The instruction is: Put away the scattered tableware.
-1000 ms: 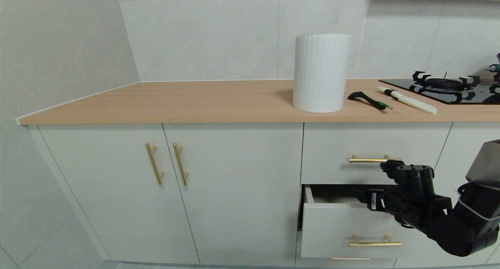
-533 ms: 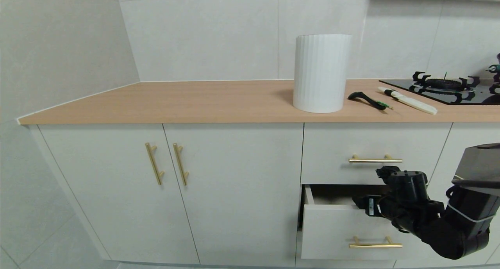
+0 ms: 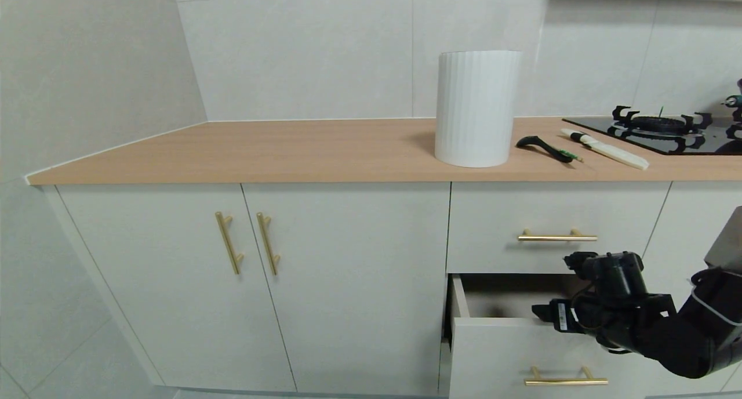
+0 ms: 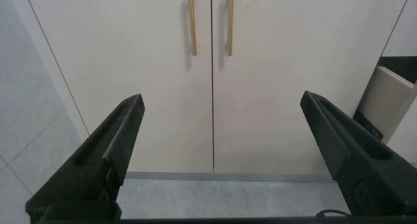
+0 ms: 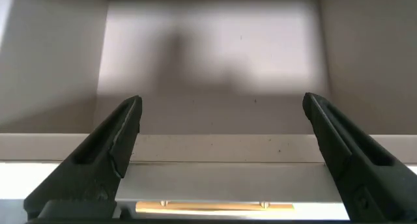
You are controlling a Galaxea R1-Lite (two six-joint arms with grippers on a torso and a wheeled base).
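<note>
Both jaws of the right gripper point(image 3: 579, 294) stand wide apart and empty, just over the front edge of the pulled-out white lower drawer point(image 3: 493, 341). The left gripper point(image 4: 221, 152) is likewise spread and empty, low before the white cupboard doors point(image 4: 260, 87). The black-handled utensil point(image 3: 545, 148) and the white-bladed knife point(image 3: 606, 149) lie on the wooden countertop point(image 3: 290, 149), between the white ribbed canister point(image 3: 476, 109) and the black hob point(image 3: 661, 132). Rising from here, the right arm could likely snag the upper drawer's brass handle point(image 3: 556, 237) or the counter edge.

Left gripper point(image 4: 221, 103), right gripper point(image 5: 221, 103): fingers apart.
</note>
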